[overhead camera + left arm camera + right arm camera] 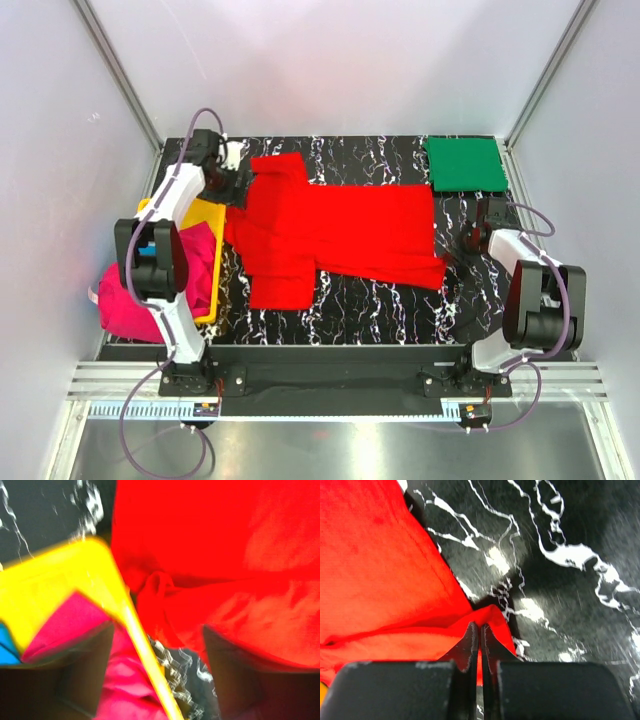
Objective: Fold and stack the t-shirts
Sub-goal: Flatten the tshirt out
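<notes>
Red t-shirt (330,230): spread flat mid-frame on marble table (380,310).
Left gripper (156,637): jaws apart above rim of yellow tray (65,575).
Right gripper (479,630): clamped on shirt's corner.

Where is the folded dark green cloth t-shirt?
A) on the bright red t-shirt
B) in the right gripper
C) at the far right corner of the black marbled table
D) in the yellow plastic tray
C: the dark green t-shirt lies flat at the far right corner of the black marbled table, beside the bright red t-shirt, not on it.
</notes>
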Action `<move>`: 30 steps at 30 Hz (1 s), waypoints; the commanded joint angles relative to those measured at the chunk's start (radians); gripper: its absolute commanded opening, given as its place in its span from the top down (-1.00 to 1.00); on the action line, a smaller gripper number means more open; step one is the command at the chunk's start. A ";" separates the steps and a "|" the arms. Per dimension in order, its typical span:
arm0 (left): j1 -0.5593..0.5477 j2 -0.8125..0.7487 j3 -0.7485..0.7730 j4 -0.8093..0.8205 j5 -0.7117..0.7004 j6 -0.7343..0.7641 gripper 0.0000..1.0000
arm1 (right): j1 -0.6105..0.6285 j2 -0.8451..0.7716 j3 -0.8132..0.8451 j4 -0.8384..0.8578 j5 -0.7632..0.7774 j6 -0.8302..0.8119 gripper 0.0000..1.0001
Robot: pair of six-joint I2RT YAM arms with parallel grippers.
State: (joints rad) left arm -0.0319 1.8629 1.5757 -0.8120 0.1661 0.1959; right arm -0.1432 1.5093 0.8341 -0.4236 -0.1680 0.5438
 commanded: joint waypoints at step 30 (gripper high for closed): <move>-0.599 -0.461 -0.914 0.284 -0.237 0.539 -0.66 | -0.001 0.009 0.005 0.072 -0.025 -0.010 1.00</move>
State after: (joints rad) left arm -0.6197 1.3712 0.7082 -0.6140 -0.0166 0.7212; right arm -0.1432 1.5509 0.8459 -0.3721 -0.1955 0.5457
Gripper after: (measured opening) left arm 0.870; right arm 0.018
